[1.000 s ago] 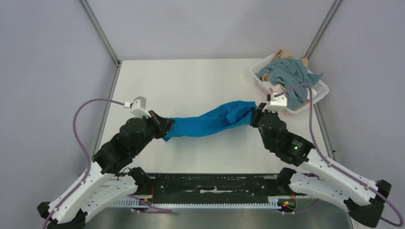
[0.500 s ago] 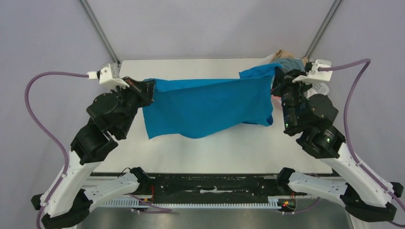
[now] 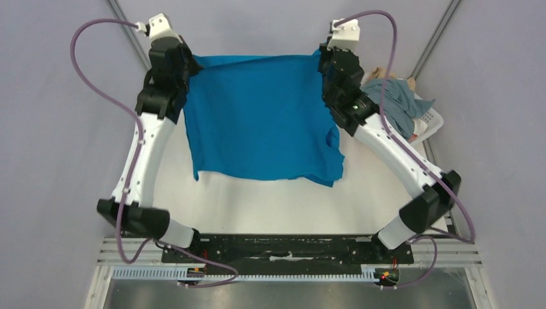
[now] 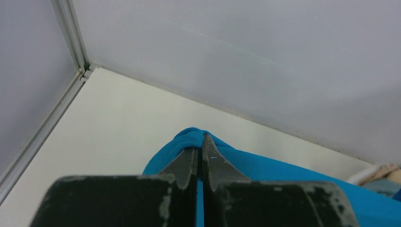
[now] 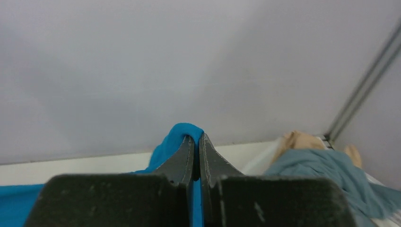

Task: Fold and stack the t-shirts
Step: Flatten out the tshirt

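Step now: The two arms hold the bright blue t-shirt [image 3: 261, 119] up in the air, spread out wide like a flag. I think this is the start of folding: open the shirt first, then lay it flat.
Bench [image 3: 270, 206]: The near part shows white and bare under the hanging shirt. That looks like a good spot to lay it down.
Blue t-shirt: It hangs above the middle of the bench. Its low edge is nearest to us, and its top edge is far back, held at both corners.
Left gripper [image 3: 188, 63]: It is at the far left. Its jaws are pressed tight on the shirt's left corner, with blue cloth poking out at the tips.
Right gripper [image 3: 324, 59]: It is at the far right. Its jaws pinch the shirt's right corner the same way.
Next move: I think both arms need to come down together, at the same speed, so the shirt lands flat with no bumps.
Basket [image 3: 433, 122]: It sits at the far right of the bench.
Count: One blue shirt is in the air. One basket holds a grey-blue t-shirt [image 3: 396, 96] on top and some tan cloth [image 5: 302, 139] behind it. I cannot tell how many more lie under those.
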### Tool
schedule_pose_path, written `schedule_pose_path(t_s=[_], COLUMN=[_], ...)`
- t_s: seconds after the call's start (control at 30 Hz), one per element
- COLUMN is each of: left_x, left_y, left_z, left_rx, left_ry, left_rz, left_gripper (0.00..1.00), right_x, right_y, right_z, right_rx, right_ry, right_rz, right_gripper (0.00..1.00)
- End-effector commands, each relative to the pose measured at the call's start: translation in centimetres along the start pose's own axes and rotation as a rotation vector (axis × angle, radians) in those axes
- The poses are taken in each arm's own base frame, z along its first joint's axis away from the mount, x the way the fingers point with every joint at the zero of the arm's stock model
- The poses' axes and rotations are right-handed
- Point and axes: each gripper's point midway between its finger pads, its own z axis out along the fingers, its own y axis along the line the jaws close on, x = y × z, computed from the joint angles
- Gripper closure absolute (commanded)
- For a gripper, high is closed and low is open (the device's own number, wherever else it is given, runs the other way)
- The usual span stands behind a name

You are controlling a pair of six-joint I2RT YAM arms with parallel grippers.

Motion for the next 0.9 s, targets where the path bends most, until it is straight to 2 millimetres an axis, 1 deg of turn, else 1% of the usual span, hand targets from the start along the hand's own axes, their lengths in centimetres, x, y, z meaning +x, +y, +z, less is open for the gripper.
schedule_pose_path(t_s=[0.0, 0.03, 0.07, 0.1, 0.13, 0.17, 0.2, 0.23, 0.27, 0.3, 0.33, 0.37, 0.4, 0.43, 0.47, 0.5, 0.53, 0.57, 0.6, 0.63, 0.67, 0.7, 0.73, 0.77, 0.8, 0.83, 0.87], left_x=[-5.3, -6.2, -7.9, -9.5, -10.6, -11.7, -12.3, -12.6, -12.5, -12.2, -11.4, -10.6, -9.1, -7.9, -5.5, -3.5, -0.8, 2.6, 4.8, 8.0, 11.1, 14.7, 17.8, 21.5, 24.9, 27.1, 29.8], left_y=[-2.1, -2.1, -1.9, -1.8, -1.5, -1.3, -1.3, -1.2, -1.1, -1.0, -0.7, -0.5, 0.0, 0.5, 1.4, 2.1, 3.1, 4.6, 5.6, 6.8, 7.7, 9.1, 10.5, 12.3, 13.8, 14.5, 15.3], left_z=[4.5, 4.9, 5.2, 4.8, 4.8, 4.3, 3.9, 3.3, 2.8, 2.5, 2.5, 2.1, 2.1, 1.6, 1.4, 1.1, 0.5, 0.3, -0.7, -1.5, -2.0, -2.8, -3.6, -4.6, -5.6, -6.6, -7.8], left_rx=[0.169, 0.181, 0.186, 0.199, 0.208, 0.215, 0.225, 0.226, 0.228, 0.226, 0.223, 0.222, 0.211, 0.204, 0.187, 0.175, 0.157, 0.116, 0.092, 0.072, 0.050, 0.014, -0.032, -0.107, -0.158, -0.180, -0.200], left_ry=[-0.039, -0.037, -0.056, -0.078, -0.093, -0.118, -0.133, -0.143, -0.142, -0.137, -0.119, -0.102, -0.069, -0.051, -0.003, 0.030, 0.072, 0.124, 0.145, 0.188, 0.229, 0.285, 0.334, 0.393, 0.452, 0.493, 0.548], left_rz=[-0.055, -0.061, -0.079, -0.089, -0.099, -0.106, -0.105, -0.096, -0.090, -0.083, -0.078, -0.072, -0.063, -0.059, -0.057, -0.057, -0.065, -0.080, -0.109, -0.126, -0.162, -0.183, -0.208, -0.242, -0.256, -0.271, -0.277], left_gripper=[0.98, 0.98, 0.98, 0.98, 0.98, 0.98, 0.98, 0.98, 0.98, 0.98, 0.98, 0.98, 0.98, 0.98, 0.98, 0.98, 0.98, 0.98, 0.98, 0.98, 0.98, 0.98, 0.98, 0.98, 0.98, 0.98, 0.95], right_x=[-9.2, -10.5, -13.1, -14.2, -15.5, -16.1, -16.5, -15.7, -14.8, -13.0, -12.3, -9.2, -7.8, -5.2, -2.1, 0.0, 3.7, 6.4, 10.3, 13.1, 16.8, 20.4, 22.9, 25.9, 27.6, 29.7, 31.9], right_y=[2.5, 2.8, 2.3, 2.0, 1.3, 0.8, 0.4, 0.3, -0.1, -0.3, -1.0, -1.1, -1.8, -2.0, -1.9, -2.0, -1.9, -2.2, -2.4, -2.4, -2.4, -3.0, -3.5, -3.9, -4.1, -4.5, -5.3], right_z=[3.7, 4.4, 4.4, 4.5, 4.2, 3.6, 2.9, 2.3, 1.5, 1.0, -0.1, -0.5, -1.5, -2.3, -2.9, -3.9, -4.9, -6.2, -7.8, -9.2, -11.0, -12.9, -14.6, -16.4, -17.8, -19.3, -21.1], right_rx=[-0.054, -0.045, -0.026, -0.005, 0.009, 0.013, 0.001, -0.018, -0.027, -0.037, -0.040, -0.044, -0.043, -0.053, -0.073, -0.097, -0.116, -0.122, -0.129, -0.146, -0.166, -0.148, -0.121, -0.108, -0.116, -0.111, -0.092], right_ry=[-0.251, -0.276, -0.324, -0.347, -0.372, -0.385, -0.392, -0.381, -0.365, -0.338, -0.332, -0.284, -0.260, -0.214, -0.156, -0.104, -0.018, 0.039, 0.119, 0.175, 0.244, 0.328, 0.393, 0.457, 0.496, 0.554, 0.632], right_rz=[0.206, 0.217, 0.255, 0.275, 0.298, 0.313, 0.320, 0.308, 0.308, 0.299, 0.302, 0.273, 0.267, 0.244, 0.226, 0.228, 0.218, 0.233, 0.259, 0.290, 0.304, 0.315, 0.364, 0.377, 0.375, 0.353, 0.318], right_gripper=[1.00, 1.00, 1.00, 1.00, 1.00, 1.00, 1.00, 1.00, 1.00, 1.00, 1.00, 1.00, 1.00, 1.00, 1.00, 1.00, 1.00, 1.00, 1.00, 0.99, 0.97, 0.95, 0.94, 0.91, 0.87, 0.86, 0.85])
